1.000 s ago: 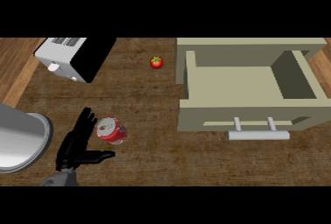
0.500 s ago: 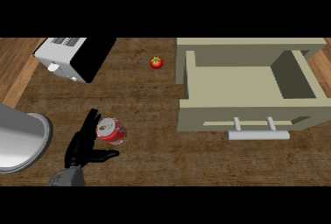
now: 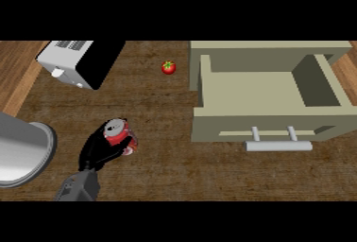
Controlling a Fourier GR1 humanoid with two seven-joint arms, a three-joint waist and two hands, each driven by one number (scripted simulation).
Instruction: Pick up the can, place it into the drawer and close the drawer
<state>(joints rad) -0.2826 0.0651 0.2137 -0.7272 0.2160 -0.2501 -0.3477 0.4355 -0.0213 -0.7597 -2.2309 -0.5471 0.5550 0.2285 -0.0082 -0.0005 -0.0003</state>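
Note:
A red can with a silver top stands on the brown counter at the lower left of the head view. My left hand comes in from the lower left, its fingers curled round the can's left side and its thumb under the can's near side. To the right, the beige drawer is pulled open, its inside bare, with a pale bar handle on its front. The right hand does not show.
A small red tomato lies on the counter left of the drawer's back corner. A white and black toaster stands at the top left. A large grey round vessel fills the left edge beside my forearm.
My left hand has moved right and forward against the can, and its fingers have closed round it. The can has shifted slightly. The drawer has not moved.

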